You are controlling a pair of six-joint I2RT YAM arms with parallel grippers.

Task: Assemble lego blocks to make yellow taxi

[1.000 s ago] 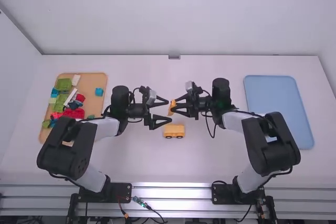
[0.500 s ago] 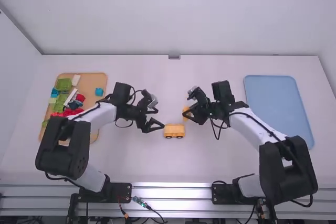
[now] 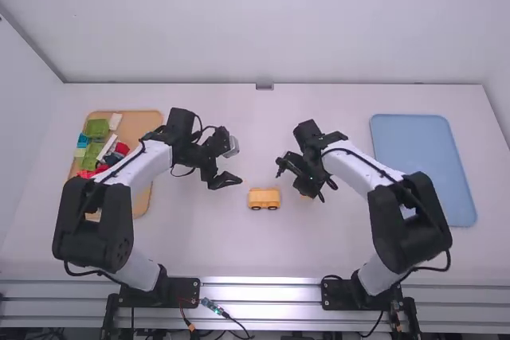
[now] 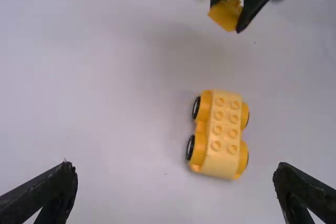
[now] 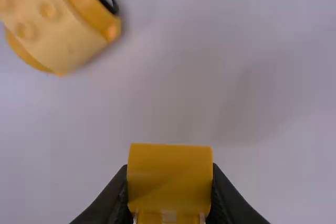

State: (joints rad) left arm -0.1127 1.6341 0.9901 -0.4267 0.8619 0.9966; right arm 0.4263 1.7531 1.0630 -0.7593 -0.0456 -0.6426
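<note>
Gripping a small yellow plastic block [image 5: 169, 177] in our right gripper [image 3: 303, 186], we have it to the right of the yellow, studded plastic car base [image 3: 264, 196] with black wheels, not touching it. We see that base upright on the white bench [image 3: 191, 244], about midway between the side edges. We hold our left gripper [image 3: 229, 181] empty, fingers wide apart, left of the base. Near the bench's left edge, we have mixed coloured plastic blocks [image 3: 97, 128] on a tan rectangular tray [image 3: 139, 123].

Has smooth wht links [image 3: 358, 170], chunky rounded blk joints [image 3: 96, 224], thin blk cables [image 3: 80, 274], dotted blk base plates [image 3: 182, 288], & tapered blk fingers [image 4: 58, 187] w/ textured surfaces.
</note>
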